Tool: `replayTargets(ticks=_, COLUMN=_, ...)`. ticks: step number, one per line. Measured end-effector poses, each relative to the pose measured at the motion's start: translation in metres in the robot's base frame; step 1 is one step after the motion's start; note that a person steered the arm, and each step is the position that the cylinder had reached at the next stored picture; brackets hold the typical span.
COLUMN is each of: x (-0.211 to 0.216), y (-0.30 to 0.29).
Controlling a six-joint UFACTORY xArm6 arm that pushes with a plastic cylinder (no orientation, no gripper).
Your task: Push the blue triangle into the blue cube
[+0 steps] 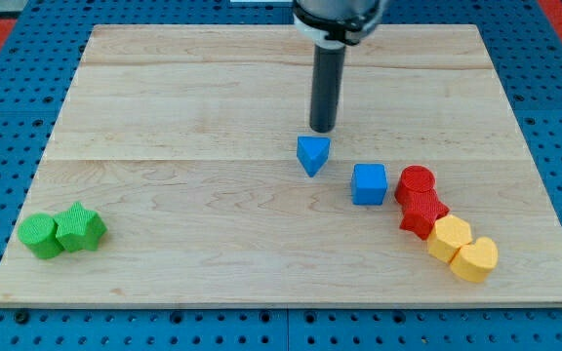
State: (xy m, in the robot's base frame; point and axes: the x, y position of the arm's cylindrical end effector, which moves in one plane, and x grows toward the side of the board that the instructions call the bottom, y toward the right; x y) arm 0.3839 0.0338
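Two blue blocks, triangle and cube; my tip just above triangle; no fingers.

Blue triangle, blue cube, pale wooden board.

Single camera, sitting at the board's near edge, looking down and across toward the far edge at a moderate angle. Whole board is fitting in frame; no second view.

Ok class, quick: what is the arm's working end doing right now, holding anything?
No claw: my tip holds nothing, poised just above the blue triangle toward the view's top; the blue cube lies apart.
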Motion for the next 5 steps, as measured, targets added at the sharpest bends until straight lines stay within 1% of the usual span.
replayTargets(ticks=1, x=0.04, y=-0.009)
replayTargets(ticks=2, x=0.075, y=0.037)
replayTargets(ticks=4, x=0.069, y=-0.089)
replayTargets(ticks=5, x=0.069, y=-0.097)
